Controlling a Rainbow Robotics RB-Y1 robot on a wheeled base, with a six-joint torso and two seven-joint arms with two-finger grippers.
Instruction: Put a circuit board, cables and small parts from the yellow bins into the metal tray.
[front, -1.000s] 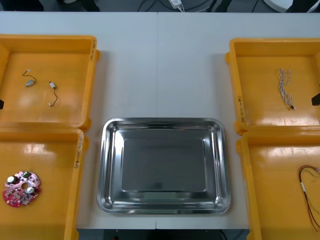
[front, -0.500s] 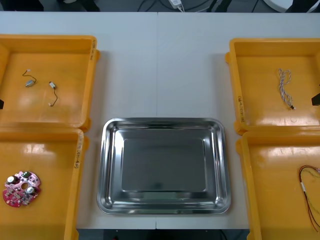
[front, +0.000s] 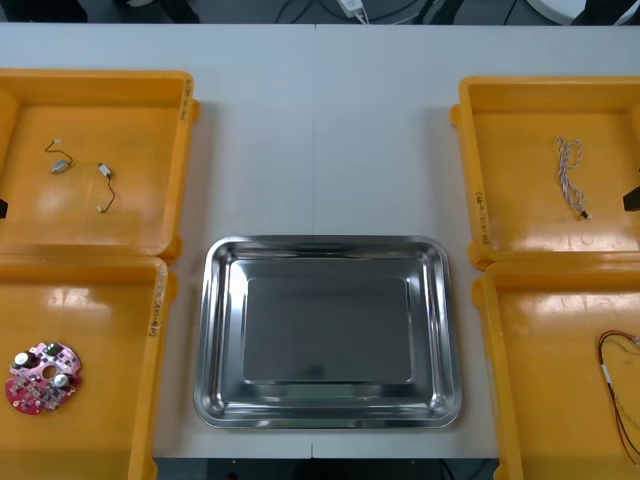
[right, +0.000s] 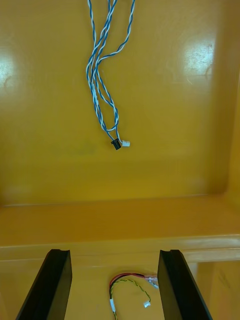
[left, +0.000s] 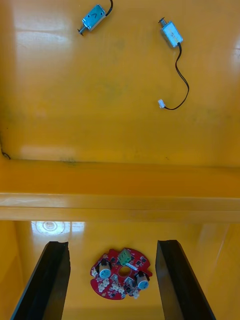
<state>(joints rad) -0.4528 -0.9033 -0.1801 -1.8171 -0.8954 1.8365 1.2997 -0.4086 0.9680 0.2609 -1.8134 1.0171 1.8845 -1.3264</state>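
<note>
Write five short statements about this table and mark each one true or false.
1. The metal tray holds nothing. True.
2. Two small metal parts lie in the far left bin. True.
3. The circuit board lies in that same bin. False: it lies in the near left bin.
4. The left jaws are shut on the circuit board. False: they stand open above it, touching nothing.
5. The blue and white cable lies in the near right bin. False: it lies in the far right bin.

Metal tray (front: 328, 243) btwn yellow bins (front: 130, 215); circuit board (front: 41, 378) in near-left bin.
</note>
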